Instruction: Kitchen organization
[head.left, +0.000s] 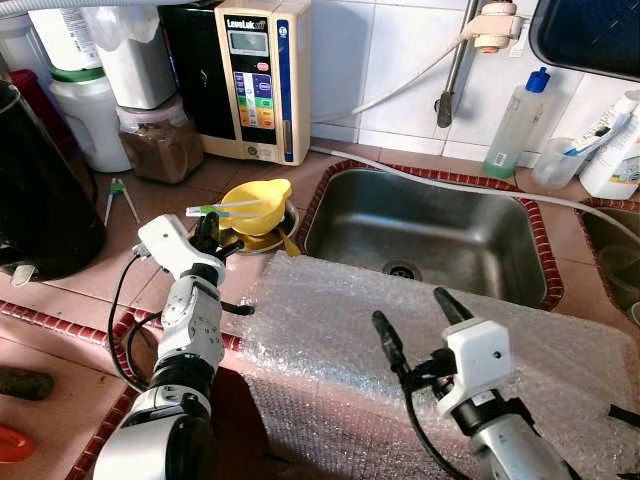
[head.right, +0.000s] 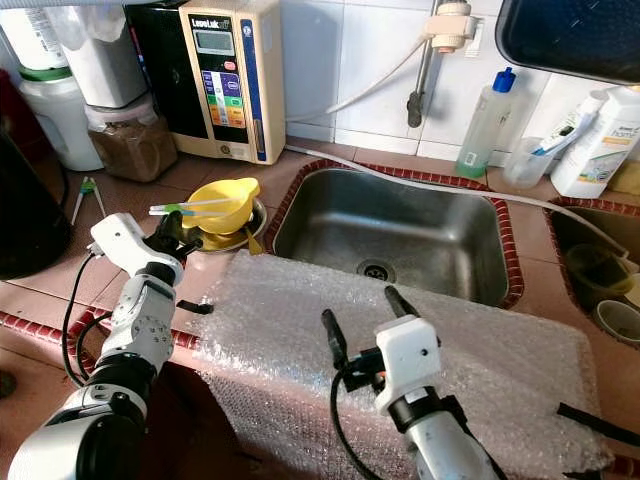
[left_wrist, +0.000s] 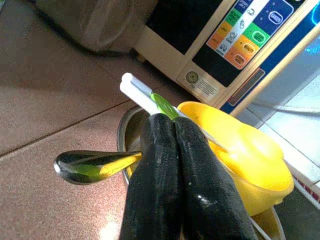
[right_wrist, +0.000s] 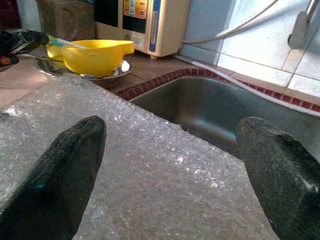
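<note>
Two black fingers of the left gripper (left_wrist: 175, 125) are pressed together around a thin white-and-green plastic utensil (head.left: 222, 208), which pokes out past the fingertips and lies across the top of a yellow plastic bowl (head.left: 258, 205). In the left wrist view a shiny metal spoon handle (left_wrist: 92, 166) sticks out sideways just below the closed fingers. The yellow bowl sits in a shallow round steel dish (head.right: 251, 222) on the brown tiled counter (head.left: 75, 300), just beside the left edge of a rectangular stainless steel sink (head.left: 432, 232) with a dark red tile border.

The right gripper (head.left: 422, 322) hovers with its fingers spread wide and nothing between them, above a sheet of clear bubble wrap (head.left: 330, 340) that covers the near counter edge in front of the sink. The right wrist view looks across this sheet towards the sink basin and the yellow bowl.

Further back against the white tiled wall stands a cream-coloured water appliance with a coloured button panel (head.left: 262, 80). To its left are a plastic jar of brown powder (head.left: 157, 142) and white containers (head.left: 88, 115). A large black pot (head.left: 40, 195) sits on the far left of the counter. Behind the sink's right corner stands a pale green bottle with a blue cap (head.left: 517, 122), with white bottles (head.left: 618, 155) nearby.
</note>
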